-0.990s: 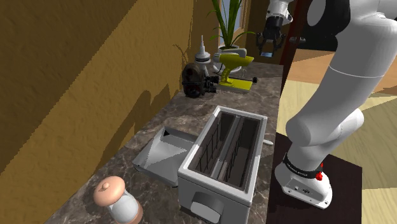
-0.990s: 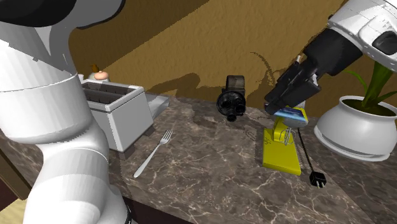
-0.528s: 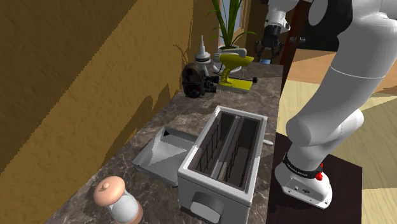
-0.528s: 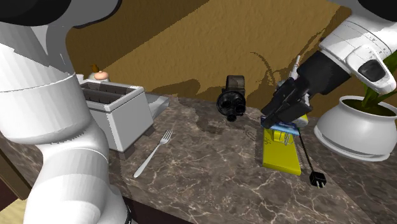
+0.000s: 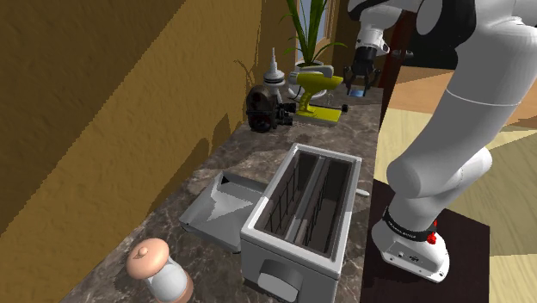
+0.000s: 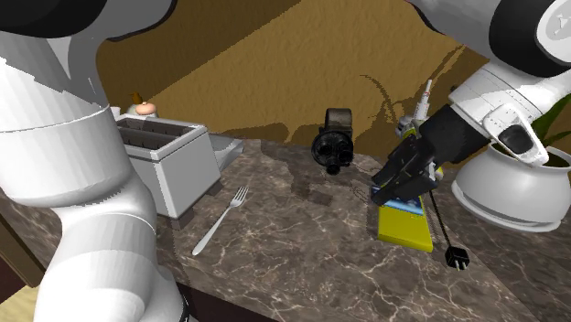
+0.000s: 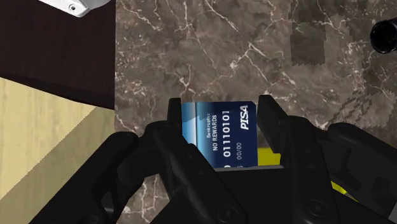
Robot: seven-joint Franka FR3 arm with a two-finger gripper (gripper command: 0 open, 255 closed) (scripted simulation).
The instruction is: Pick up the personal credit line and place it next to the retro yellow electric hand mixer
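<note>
Blue credit card (image 7: 219, 133) sits clamped between the black gripper's (image 7: 219, 105) fingers, low over the yellow hand mixer (image 6: 407, 229) on a dark, veined marble counter (image 6: 302, 247). An ochre wall (image 5: 103, 77) backs the counter, a pale wooden floor (image 5: 404, 129) lies beside it, and a white plant pot (image 6: 499, 187) stands nearby.

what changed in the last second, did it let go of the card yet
No. The gripper came down toward the marble counter, close by the yellow mixer, and it still clasps the blue card between its fingers. The toaster, fork and mixer stayed where they were.
</note>
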